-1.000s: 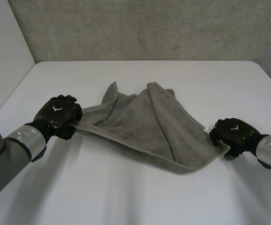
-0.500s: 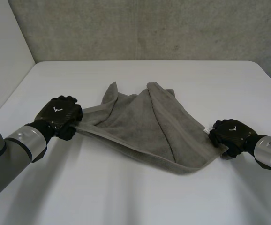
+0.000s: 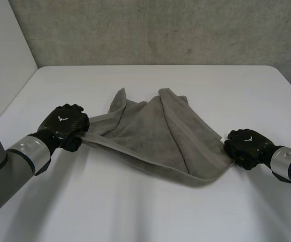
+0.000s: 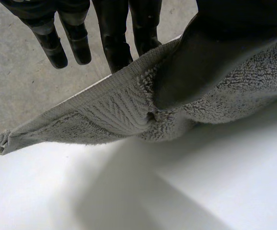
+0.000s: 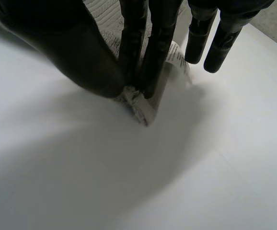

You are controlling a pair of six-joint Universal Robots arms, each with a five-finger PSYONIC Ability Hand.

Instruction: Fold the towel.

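Saw a grey towel rumpled across the middle of the white table, two peaks of cloth pointing toward the upper centre of the head view and the near edge sagging toward the lower centre. Noted that edge strung between both hands.

Found the left hand at centre left of the head view, closed on the towel's left end. Checked the left wrist view: saw the towel pinched along its hem between the thumb and the fingers of the left hand, other fingers straight and off the cloth. Saw the pinched stretch raised clear of the table, with a loose corner trailing beyond the fingertips.

Found the right hand at centre right of the head view, at the towel's right corner, just beside a small white label. Confirmed in the right wrist view: right hand clamping the corner of the towel between thumb and fingers, remaining fingers straight, the label beside them. Could not tell whether that corner touched the table.

Saw a rough concrete wall behind the table.
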